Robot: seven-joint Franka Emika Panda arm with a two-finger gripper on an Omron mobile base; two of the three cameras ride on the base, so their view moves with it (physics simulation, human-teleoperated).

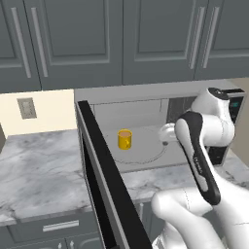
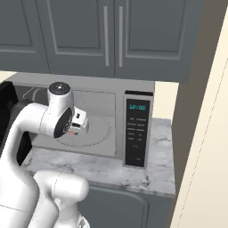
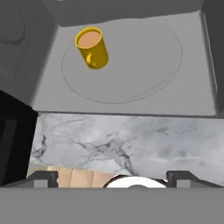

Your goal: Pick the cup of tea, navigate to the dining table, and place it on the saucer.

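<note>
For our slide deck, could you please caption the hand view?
Open end effector above the marble counter, facing the yellow cup of tea inside the open microwave.

The cup of tea (image 1: 125,139) stands upright inside the microwave (image 1: 146,104), on the left part of its round turntable (image 1: 146,153), apart from the walls. The microwave sits on the countertop (image 1: 39,165), below the wall cabinets (image 1: 121,39). Its door (image 1: 104,175) is swung open on the left, reaching out toward the near side. The control panel (image 2: 137,133) is on the microwave's right end. The gripper (image 3: 112,179) hangs above the countertop's near edge, in front of the microwave opening, well apart from the cup.
</note>
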